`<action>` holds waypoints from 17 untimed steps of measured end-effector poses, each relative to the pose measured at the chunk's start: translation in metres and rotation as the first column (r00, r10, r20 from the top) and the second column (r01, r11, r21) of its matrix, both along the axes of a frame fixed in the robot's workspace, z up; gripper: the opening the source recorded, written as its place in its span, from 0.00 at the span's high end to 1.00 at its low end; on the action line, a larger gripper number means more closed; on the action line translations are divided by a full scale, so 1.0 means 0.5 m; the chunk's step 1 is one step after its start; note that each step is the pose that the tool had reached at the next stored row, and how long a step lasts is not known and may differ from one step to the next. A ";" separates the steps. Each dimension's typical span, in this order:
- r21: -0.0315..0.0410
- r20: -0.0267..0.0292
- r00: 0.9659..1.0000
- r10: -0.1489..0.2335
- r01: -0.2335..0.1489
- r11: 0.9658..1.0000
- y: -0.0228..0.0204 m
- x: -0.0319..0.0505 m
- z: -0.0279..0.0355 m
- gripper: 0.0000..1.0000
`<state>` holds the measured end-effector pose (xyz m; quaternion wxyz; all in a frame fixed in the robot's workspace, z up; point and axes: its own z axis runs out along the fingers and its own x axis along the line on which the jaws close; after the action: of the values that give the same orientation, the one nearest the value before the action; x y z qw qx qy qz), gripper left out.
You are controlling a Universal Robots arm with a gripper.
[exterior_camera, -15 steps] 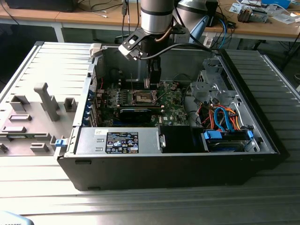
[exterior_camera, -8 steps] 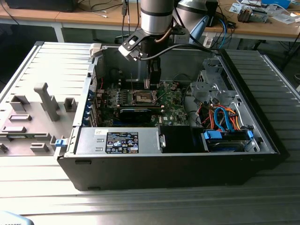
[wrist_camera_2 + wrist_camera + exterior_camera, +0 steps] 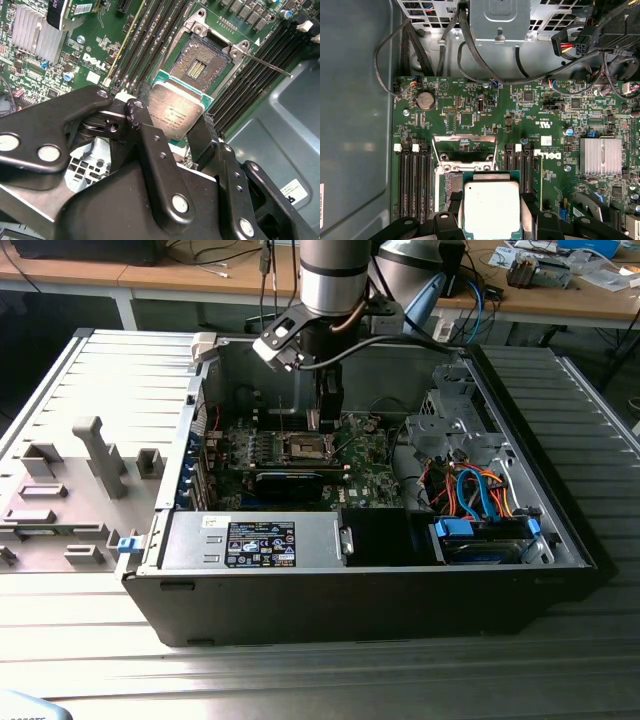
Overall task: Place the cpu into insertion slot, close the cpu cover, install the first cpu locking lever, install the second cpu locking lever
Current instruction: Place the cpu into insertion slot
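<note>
Firmly clenched, the gripper (image 3: 172, 119) pinches the cpu (image 3: 177, 111) by two opposite edges, the open insertion slot (image 3: 199, 64) just beyond its fingertips; light, stiff and probably delicate underneath, it suits edge-only holds.

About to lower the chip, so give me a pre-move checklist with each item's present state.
1. cpu clamped in the gripper: ok.
2. insertion slot open, nothing lying in it: ok.
3. cpu cover raised off the slot: ok.
4. One locking lever unlatched, clear of the slot: ok.
5. cpu squared to the slot's edges: cannot tell.
</note>
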<state>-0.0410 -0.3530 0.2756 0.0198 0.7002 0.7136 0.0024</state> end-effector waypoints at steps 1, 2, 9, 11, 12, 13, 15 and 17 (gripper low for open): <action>0.000 0.000 1.000 0.000 0.000 1.000 0.0000 0.000 0.000 0.46; 0.000 0.000 1.000 0.000 0.000 1.000 0.0000 0.000 -0.001 0.46; 0.000 0.000 1.000 0.000 0.000 1.000 0.0007 -0.009 -0.008 0.46; 0.000 0.000 1.000 0.000 0.000 1.000 0.0011 -0.011 -0.010 0.46; 0.000 0.000 1.000 0.000 0.000 1.000 0.0015 -0.011 -0.011 0.46; 0.000 0.000 1.000 0.000 0.000 1.000 0.0018 -0.011 -0.012 0.46; 0.000 0.000 1.000 0.000 0.000 1.000 0.0021 -0.012 -0.014 0.46; 0.000 0.000 1.000 0.001 -0.001 1.000 0.0024 -0.012 -0.015 0.46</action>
<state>-0.0469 -0.3518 0.2683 0.0198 0.7000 0.7139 0.0024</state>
